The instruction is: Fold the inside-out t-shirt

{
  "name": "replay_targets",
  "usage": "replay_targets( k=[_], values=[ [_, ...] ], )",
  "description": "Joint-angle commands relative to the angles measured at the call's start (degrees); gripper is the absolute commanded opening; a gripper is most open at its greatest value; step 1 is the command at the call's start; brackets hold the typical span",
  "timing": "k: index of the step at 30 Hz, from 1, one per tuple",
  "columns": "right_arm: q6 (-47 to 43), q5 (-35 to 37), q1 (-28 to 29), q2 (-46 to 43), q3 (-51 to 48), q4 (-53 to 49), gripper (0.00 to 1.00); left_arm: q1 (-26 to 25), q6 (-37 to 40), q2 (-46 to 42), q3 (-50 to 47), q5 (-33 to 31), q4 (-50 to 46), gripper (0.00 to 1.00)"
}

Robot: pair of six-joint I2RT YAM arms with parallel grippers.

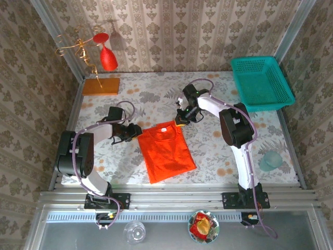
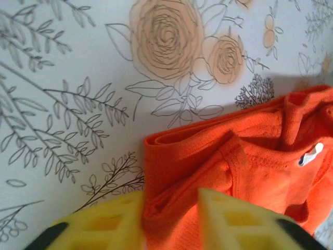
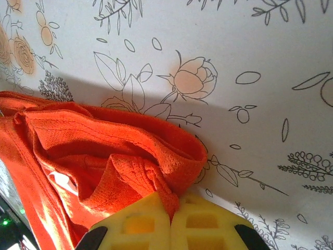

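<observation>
Floral tablecloth (image 1: 213,156) covers the whole work surface, with patterned wallpaper behind it. The inside-out t-shirt (image 1: 167,152) lies spread near the middle, collar toward the far side and hem toward the near edge. From overhead I see both arms reaching in to the shirt's far corners: the left gripper (image 1: 134,130) at the left shoulder, the right gripper (image 1: 182,117) at the right shoulder.

On the right wrist camera the yellow fingers (image 3: 140,224) are pressed together with a bunched ridge of orange cloth pinched between them, so that side is grasped. On the left wrist camera the fingers stand apart with the shoulder's folded edge lying in the gap. Whether they actually bite the cloth I cannot tell.

I judge this to be the pick-up for a fold, taken at the shoulders. Next I need the left jaws firmly on the shoulder. Then both arms should lift together and carry the far edge toward the near hem, evenly, so the cloth doesn't skew or slip out.
</observation>
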Motion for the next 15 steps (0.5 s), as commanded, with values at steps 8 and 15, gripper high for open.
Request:
replay_targets(
  k=[8,15],
  values=[
    [-0.8,1.0,-0.3,-0.1,0.8,-2.5,0.0,-4.5,0.5,-5.8,1.4,0.8,-1.3,0.04],
    [-0.9,1.0,-0.4,-0.6,-0.2,-2.2,0.0,-6.1,1.7,-3.4,4.2,0.0,-1.2,0.04]
  ],
)
